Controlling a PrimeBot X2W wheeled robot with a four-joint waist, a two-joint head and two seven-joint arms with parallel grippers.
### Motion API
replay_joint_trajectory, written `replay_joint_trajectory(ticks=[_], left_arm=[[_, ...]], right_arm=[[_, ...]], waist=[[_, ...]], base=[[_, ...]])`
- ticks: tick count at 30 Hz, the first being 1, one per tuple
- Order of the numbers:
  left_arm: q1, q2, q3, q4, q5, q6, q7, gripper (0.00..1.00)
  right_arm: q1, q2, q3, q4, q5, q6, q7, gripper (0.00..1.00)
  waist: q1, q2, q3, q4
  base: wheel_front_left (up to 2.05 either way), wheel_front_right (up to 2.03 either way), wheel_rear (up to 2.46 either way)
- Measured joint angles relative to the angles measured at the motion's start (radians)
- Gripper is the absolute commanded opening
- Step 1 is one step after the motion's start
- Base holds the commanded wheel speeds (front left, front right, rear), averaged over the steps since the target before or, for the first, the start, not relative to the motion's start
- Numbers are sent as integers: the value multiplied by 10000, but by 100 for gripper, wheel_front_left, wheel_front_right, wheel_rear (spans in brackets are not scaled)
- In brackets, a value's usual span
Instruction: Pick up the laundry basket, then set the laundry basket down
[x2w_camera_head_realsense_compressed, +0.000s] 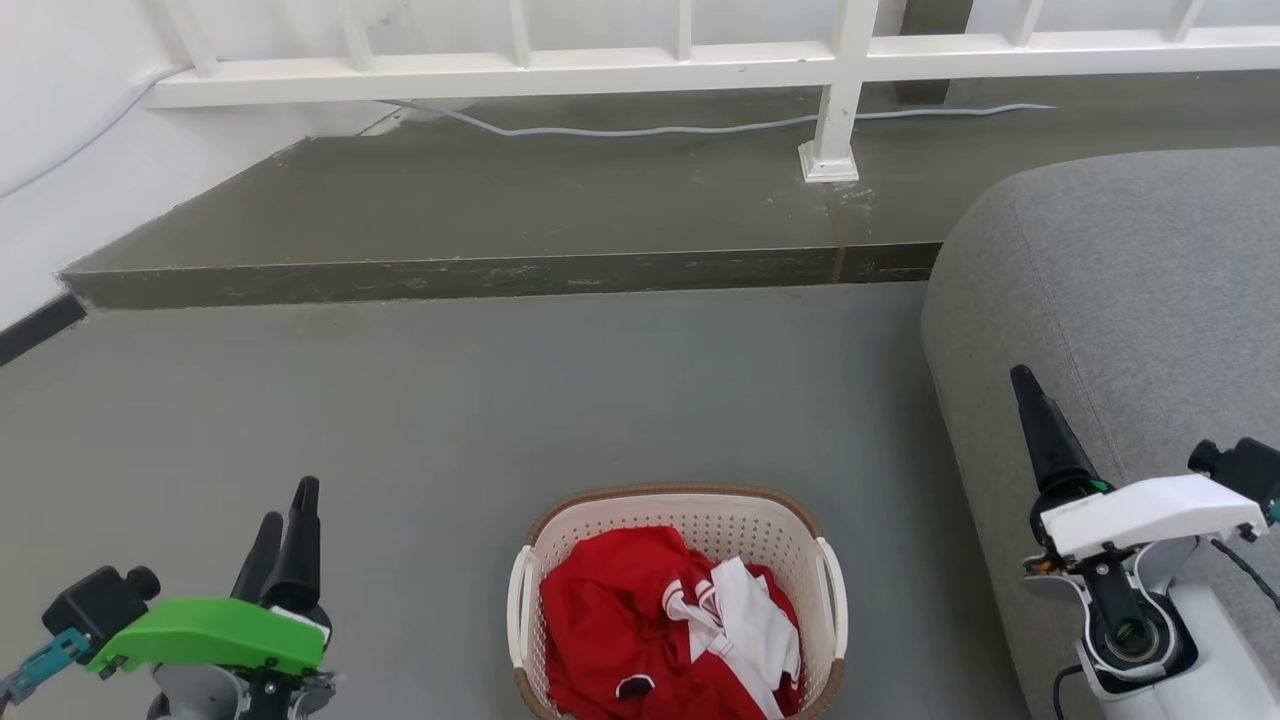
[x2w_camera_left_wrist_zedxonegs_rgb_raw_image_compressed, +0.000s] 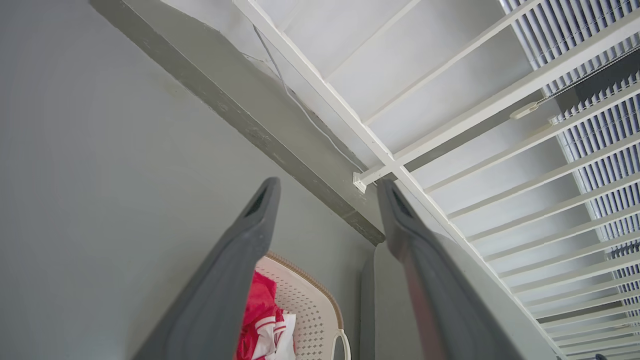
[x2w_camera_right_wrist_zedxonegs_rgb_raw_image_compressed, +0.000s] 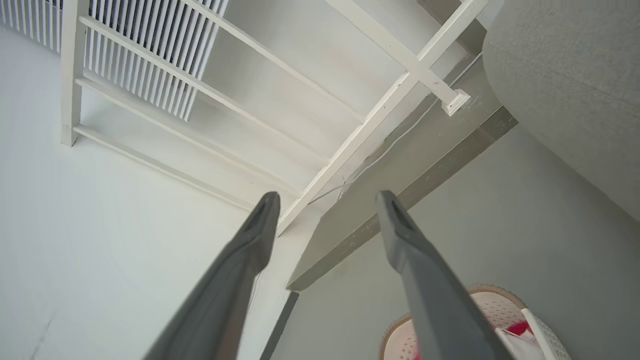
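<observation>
Head view: the cream-white perforated plastic laundry basket (x2w_camera_head_realsense_compressed: 690, 518) with its brown woven-look rim stands on the grey floor (x2w_camera_head_realsense_compressed: 450, 400) at the lower centre of the frame, its near end cut off by the bottom edge. It contains a crumpled red garment (x2w_camera_head_realsense_compressed: 610, 610) with white trim. The two white side handles (x2w_camera_head_realsense_compressed: 517, 605) face frame left and frame right. The left gripper (x2w_camera_head_realsense_compressed: 289, 503), under a green housing, sits at the lower left; the right gripper (x2w_camera_head_realsense_compressed: 1025, 385), under a white housing, sits at the lower right in front of a grey upholstered sofa (x2w_camera_head_realsense_compressed: 1130, 300). Both are well apart from the basket and flank it, one per handle. This placement appears to prepare a two-armed lift, so the pick-up is judged not yet begun. In this view the right gripper presents one finger edge-on, so its opening cannot be read here. Left wrist view: the two dark fingers (x2w_camera_left_wrist_zedxonegs_rgb_raw_image_compressed: 235, 270) stand widely apart, hold nothing and touch nothing. The basket lies at the bottom centre of the frame, seen through the gap between them. Right wrist view: the fingers (x2w_camera_right_wrist_zedxonegs_rgb_raw_image_compressed: 225, 290) stand equally far apart, empty and clear of all surfaces. The basket rim shows at the lower right, partly behind the right-hand finger. Each gap appears wide enough to take a handle.
</observation>
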Motion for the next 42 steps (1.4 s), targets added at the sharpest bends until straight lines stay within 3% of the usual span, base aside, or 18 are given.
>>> replay_joint_trajectory(ticks=[14,42], left_arm=[[-62,-12,-314,-88,1948,360,-489,100],[-261,-167,-740,-391,5578,522,-1469,100]], right_arm=[[-170,-50,499,-6,-2113,-445,-479,100],[-379,21,1068,-65,-5875,-809,-1450,100]], waist=[[0,0,-9,12],[0,0,59,-45]], base=[[0,0,0],[0,0,0]])
